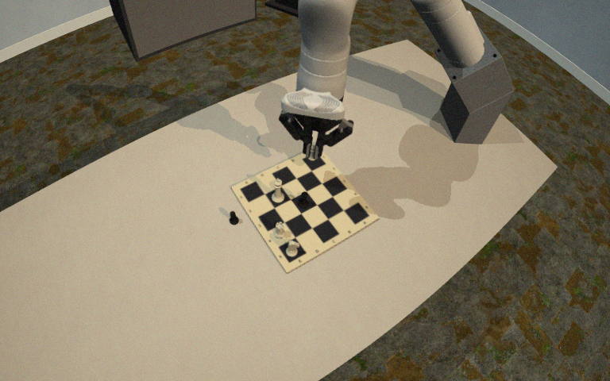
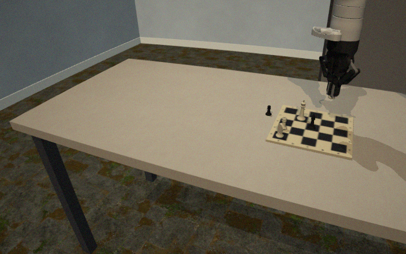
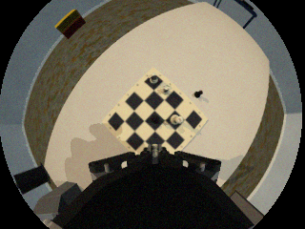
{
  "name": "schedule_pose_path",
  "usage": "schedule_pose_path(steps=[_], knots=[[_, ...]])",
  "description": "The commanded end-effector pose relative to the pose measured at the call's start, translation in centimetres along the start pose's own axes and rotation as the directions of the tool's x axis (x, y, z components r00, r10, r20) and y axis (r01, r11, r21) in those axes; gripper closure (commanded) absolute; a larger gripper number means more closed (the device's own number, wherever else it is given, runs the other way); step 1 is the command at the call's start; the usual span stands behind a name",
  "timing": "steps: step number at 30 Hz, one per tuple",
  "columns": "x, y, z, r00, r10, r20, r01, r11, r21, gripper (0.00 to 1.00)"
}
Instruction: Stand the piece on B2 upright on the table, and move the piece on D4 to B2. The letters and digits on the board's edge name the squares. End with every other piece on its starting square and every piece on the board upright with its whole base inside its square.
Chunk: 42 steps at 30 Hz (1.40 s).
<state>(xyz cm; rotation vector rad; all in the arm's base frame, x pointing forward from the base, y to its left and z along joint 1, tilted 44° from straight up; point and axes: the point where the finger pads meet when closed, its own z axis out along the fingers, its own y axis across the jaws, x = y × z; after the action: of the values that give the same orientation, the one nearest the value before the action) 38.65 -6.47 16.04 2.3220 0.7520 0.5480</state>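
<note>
The chessboard (image 1: pixel 305 211) lies on the table and also shows in the exterior view (image 2: pixel 312 130) and the wrist view (image 3: pixel 155 117). My gripper (image 1: pixel 312 155) hangs above the board's far corner, shut on a small pale chess piece (image 1: pixel 311 152) that is held clear of the board; the gripper also shows in the exterior view (image 2: pixel 332 94). A black pawn (image 1: pixel 233 218) stands upright on the table just left of the board. On the board stand a tall white piece (image 1: pixel 278 190), a black piece (image 1: pixel 303 198), a white piece (image 1: pixel 279 229) and a white knight (image 1: pixel 292 248).
The arm's grey base block (image 1: pixel 476 96) stands on the table behind and right of the board. A dark cabinet (image 1: pixel 184 22) stands on the floor beyond the table.
</note>
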Motion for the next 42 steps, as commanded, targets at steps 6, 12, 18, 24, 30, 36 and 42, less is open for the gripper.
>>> schedule_pose_path(steps=[6, 12, 18, 24, 30, 36, 42], knots=[[-0.4, 0.0, 1.8, 1.0, 0.0, 0.012, 0.0, 1.0, -0.002, 1.0], [-0.5, 0.0, 3.3, 1.0, 0.0, 0.012, 0.0, 1.0, -0.002, 1.0], [-0.5, 0.0, 4.5, 1.0, 0.0, 0.012, 0.0, 1.0, -0.002, 1.0], [-0.5, 0.0, 6.1, 1.0, 0.0, 0.012, 0.0, 1.0, -0.002, 1.0], [-0.6, 0.0, 7.3, 1.0, 0.0, 0.012, 0.0, 1.0, -0.002, 1.0], [-0.6, 0.0, 7.8, 1.0, 0.0, 0.012, 0.0, 1.0, -0.002, 1.0], [-0.6, 0.0, 8.1, 1.0, 0.0, 0.012, 0.0, 1.0, -0.002, 1.0]])
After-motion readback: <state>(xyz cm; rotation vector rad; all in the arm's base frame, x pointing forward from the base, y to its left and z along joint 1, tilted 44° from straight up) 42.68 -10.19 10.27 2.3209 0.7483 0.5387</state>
